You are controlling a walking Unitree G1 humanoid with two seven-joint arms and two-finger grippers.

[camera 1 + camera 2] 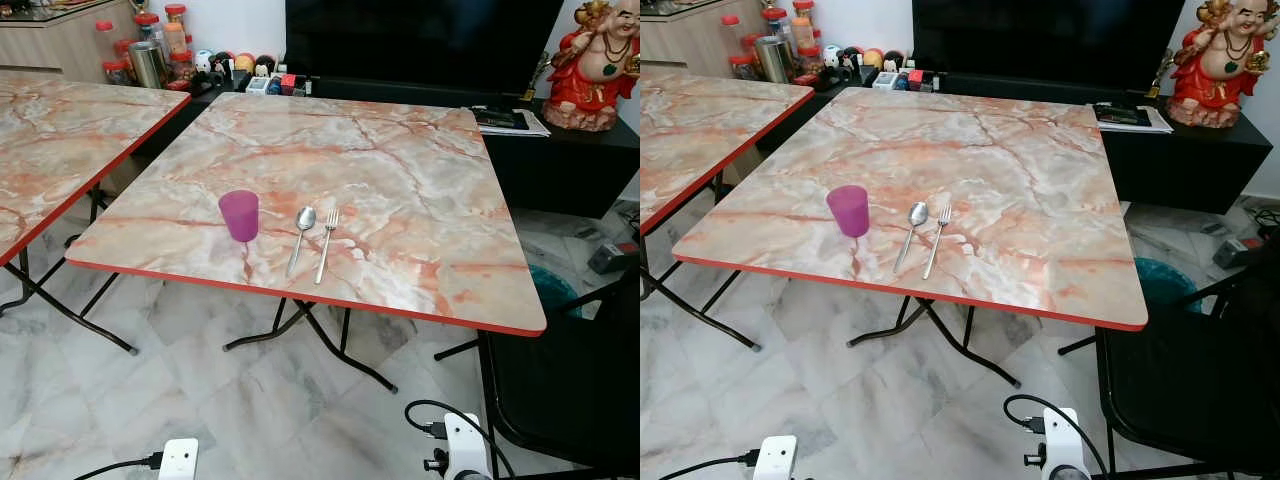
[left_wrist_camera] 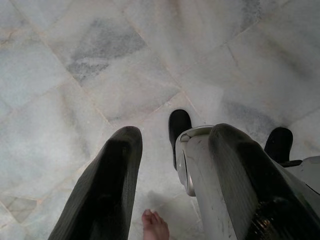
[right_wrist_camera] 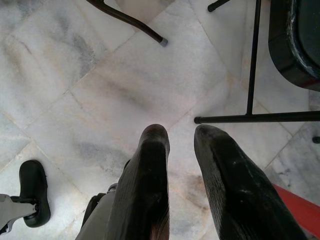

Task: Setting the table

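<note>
Just a translucent purple cup [image 1: 239, 214], upright, beside spoon [image 1: 301, 238] – fork [image 1: 327, 243]

Upright purple cup [image 1: 239, 215], spoon [image 1: 300, 238] and fork [image 1: 327, 243] side by side near table [image 1: 400, 190] edge.

**Around the dining spot**

A dark TV [image 1: 420, 40] stands on a black cabinet [image 1: 560, 150] behind the table, with a red figurine [image 1: 595, 65] at its right end beside a stack of papers [image 1: 510, 120]. Red-lidded jars [image 1: 150, 45] crowd the left. A black chair [image 1: 570, 380] sits on the pale marble floor [image 1: 150, 400]. A person's bare toes [image 2: 155, 225] show.
</note>
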